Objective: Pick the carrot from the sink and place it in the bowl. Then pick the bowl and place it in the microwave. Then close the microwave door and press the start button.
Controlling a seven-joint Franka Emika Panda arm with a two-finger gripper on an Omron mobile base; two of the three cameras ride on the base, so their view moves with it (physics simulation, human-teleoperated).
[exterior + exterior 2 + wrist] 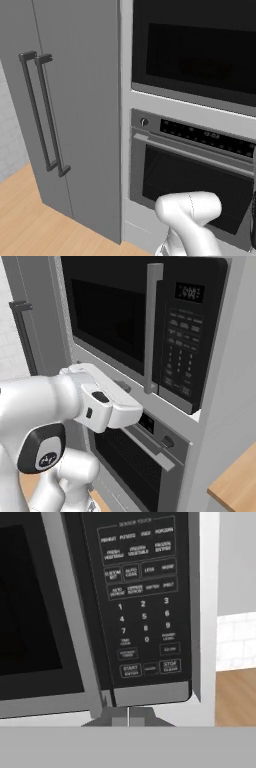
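From behind on the left, the left base view gives the microwave door (200,50) shut flush in its column above the oven (192,187), with a tall grey refrigerator (60,110) and its twin handles to the side. The arm's white elbow rises at the bottom and hides part of the oven glass. Carrot and bowl are not to be seen from here; with the door shut I judge they sit inside the microwave, though no picture proves it.

On the other side, the right base view shows the microwave (145,321) with its vertical handle (151,331) and, right of that, the keypad (181,356) under a small display. The gripper (131,412) reaches forward just below the microwave's lower edge, near the foot of the handle and still short of the keys.

Along the hand, the hand view faces the keypad squarely. The start button (130,670) lies in the bottom row, left of a stop/clear key (170,666). The fingertips sit pressed together at the bottom centre, holding nothing, and point below the panel's lower trim. So the step in hand is the press: I would raise the closed tips up to the bottom row, keep them left of stop/clear, then push straight in, lightly and square.
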